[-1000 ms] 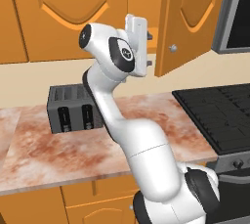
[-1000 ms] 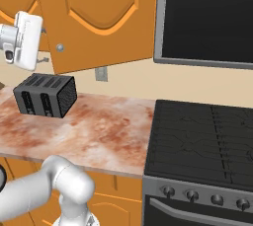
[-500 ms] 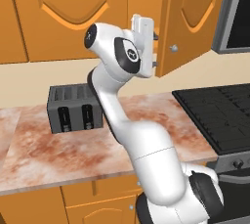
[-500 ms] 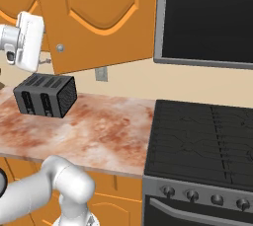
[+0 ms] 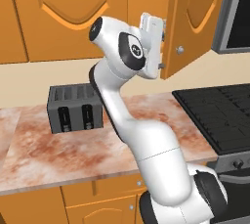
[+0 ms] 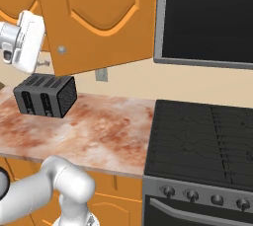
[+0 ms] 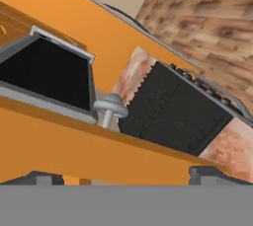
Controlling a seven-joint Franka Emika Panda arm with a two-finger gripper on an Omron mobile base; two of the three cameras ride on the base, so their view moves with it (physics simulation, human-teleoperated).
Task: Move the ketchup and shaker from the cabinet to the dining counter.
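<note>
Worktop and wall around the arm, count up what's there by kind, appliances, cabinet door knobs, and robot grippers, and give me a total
Appliances: 3, the toaster, the stove, the microwave
Cabinet door knobs: 1, the silver knob on the cabinet door
Grippers: 1, the gripper, open at that door's edge
Total: 5

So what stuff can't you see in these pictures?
- Inside of the cabinet: in the left base view its half-open door and the robot's hand cover the shelf.
- Ketchup and shaker: hidden behind that door.
- Gripper: open; in the hand view the bottom edge cuts off all but its fingertips.
- Toaster: partly behind the arm.
</note>
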